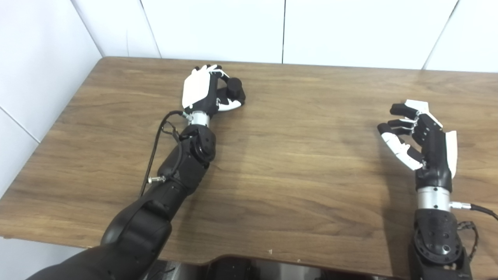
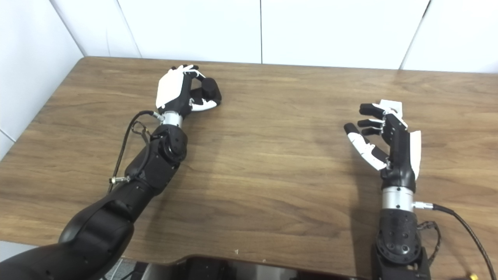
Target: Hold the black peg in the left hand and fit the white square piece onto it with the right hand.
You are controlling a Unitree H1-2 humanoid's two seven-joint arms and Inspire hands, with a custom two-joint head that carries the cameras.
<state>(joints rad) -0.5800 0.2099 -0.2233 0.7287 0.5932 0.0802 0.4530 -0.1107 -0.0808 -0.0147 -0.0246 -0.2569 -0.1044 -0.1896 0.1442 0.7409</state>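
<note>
Wooden table [image 1: 295, 163] seen from the robot's head, with white wall panels [image 1: 350, 27] behind its far edge. Left hand [image 1: 206, 90], at the far left of the table: the arm reaches in from the near left corner, and the fingers [image 1: 216, 72] and thumb are curled around the black peg [image 1: 234, 86]. The peg's round black top shows on the hand's right side, just above the tabletop; whether its base touches the wood cannot be told. Right hand [image 2: 385, 138], at the right side of the table, well apart from the left hand: the palm faces left, the fingers [image 2: 371, 111] are bent but spread, and the thumb stands apart from them, so the hand is released and grasps nothing. White square piece [image 2: 392, 105]: lies flat on the table just beyond the right hand's fingertips, mostly hidden behind them; only a corner shows. A cable [image 2: 463, 229] runs from the right wrist towards the near right edge.
</note>
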